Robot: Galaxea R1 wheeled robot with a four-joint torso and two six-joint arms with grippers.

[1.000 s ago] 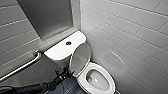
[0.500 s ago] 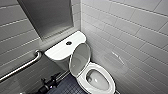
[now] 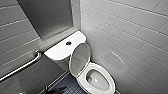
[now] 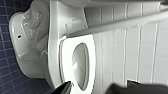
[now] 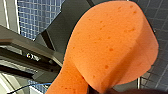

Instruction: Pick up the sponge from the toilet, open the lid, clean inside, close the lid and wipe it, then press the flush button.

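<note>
One white toilet (image 3: 98, 81) sits at five o'clock in the head view, its single lid (image 3: 79, 58) raised toward the tank, whose one dark flush button (image 3: 68, 43) lies at eleven o'clock from the bowl. The one orange sponge (image 5: 110, 47) is pinched, bent, in the right jaws above blue floor tiles (image 5: 27, 20); the left jaws hang spread, empty, near the toilet.

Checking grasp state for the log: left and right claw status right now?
Left claw: open, holding nothing.
Right claw: closed on the sponge.
</note>
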